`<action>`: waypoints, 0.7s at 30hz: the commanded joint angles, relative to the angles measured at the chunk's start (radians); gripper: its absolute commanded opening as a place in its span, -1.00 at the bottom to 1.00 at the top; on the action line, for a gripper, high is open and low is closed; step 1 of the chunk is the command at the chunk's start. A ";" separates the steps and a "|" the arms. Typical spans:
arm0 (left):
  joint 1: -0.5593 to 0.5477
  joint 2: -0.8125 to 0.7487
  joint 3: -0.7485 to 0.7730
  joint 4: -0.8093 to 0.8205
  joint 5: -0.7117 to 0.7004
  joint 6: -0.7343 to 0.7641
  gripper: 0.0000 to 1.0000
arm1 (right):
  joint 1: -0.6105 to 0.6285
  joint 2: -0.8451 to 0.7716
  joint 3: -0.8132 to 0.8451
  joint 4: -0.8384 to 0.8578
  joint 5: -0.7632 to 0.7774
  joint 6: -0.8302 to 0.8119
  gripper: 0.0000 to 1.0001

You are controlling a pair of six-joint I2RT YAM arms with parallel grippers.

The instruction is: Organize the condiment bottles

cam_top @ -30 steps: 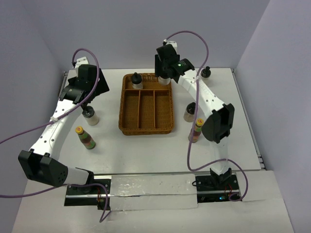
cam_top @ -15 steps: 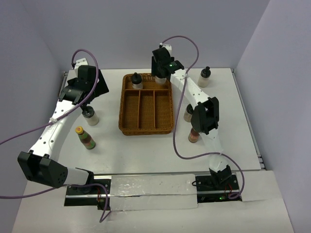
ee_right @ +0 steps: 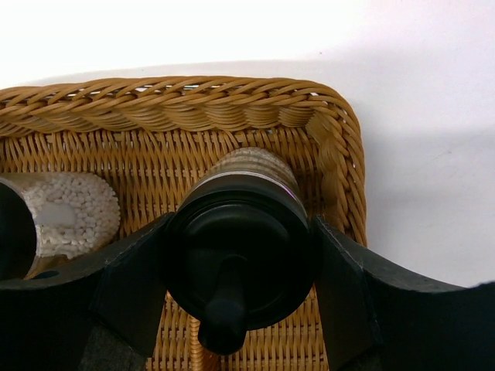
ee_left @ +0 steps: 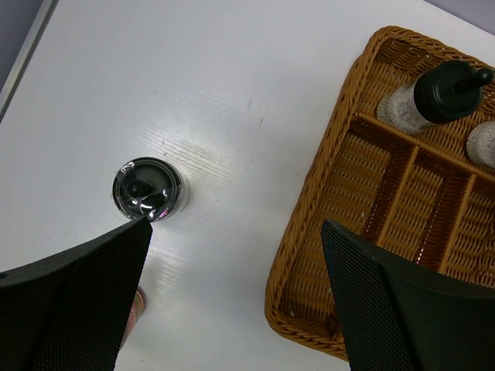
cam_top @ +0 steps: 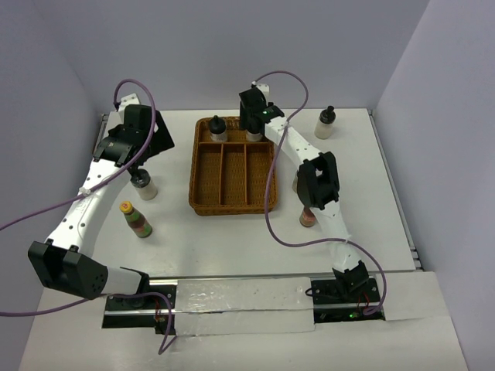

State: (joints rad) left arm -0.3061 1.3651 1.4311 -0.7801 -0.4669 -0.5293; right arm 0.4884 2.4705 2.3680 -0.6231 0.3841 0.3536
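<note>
My right gripper [ee_right: 240, 270] is shut on the black cap of a squat whitish bottle [ee_right: 251, 166], held upright in the right end of the wicker tray's [cam_top: 233, 202] back compartment. A second whitish bottle [cam_top: 218, 128] stands at the left of that compartment. My left gripper [ee_left: 236, 301] is open with nothing between its fingers, over the table just left of the tray. A black-capped bottle [ee_left: 149, 189] stands by its left finger. In front of it stands a green bottle with a yellow cap [cam_top: 137, 220].
Another whitish bottle [cam_top: 326, 122] stands at the back right of the table. Behind my right arm, right of the tray, a whitish bottle [cam_top: 297, 182] and a reddish-brown one [cam_top: 307, 218] are partly hidden. The tray's three long front compartments [cam_top: 234, 174] hold nothing.
My right arm has lowered its bottle into the tray's back compartment. This uncovered the bottle at the back right. The left arm has not moved.
</note>
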 commanded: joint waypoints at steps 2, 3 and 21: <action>-0.002 -0.046 -0.003 -0.008 0.016 -0.029 0.97 | -0.005 -0.018 0.034 0.084 -0.002 0.021 0.15; -0.002 -0.049 -0.003 -0.007 0.016 -0.026 0.97 | -0.005 -0.018 0.034 0.075 -0.005 0.021 0.29; -0.002 -0.031 0.032 0.014 0.000 0.026 0.97 | -0.002 -0.590 -0.214 -0.064 0.040 -0.005 1.00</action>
State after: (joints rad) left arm -0.3061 1.3407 1.4310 -0.7866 -0.4606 -0.5307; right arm 0.4881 2.1343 2.3012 -0.6413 0.3809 0.3463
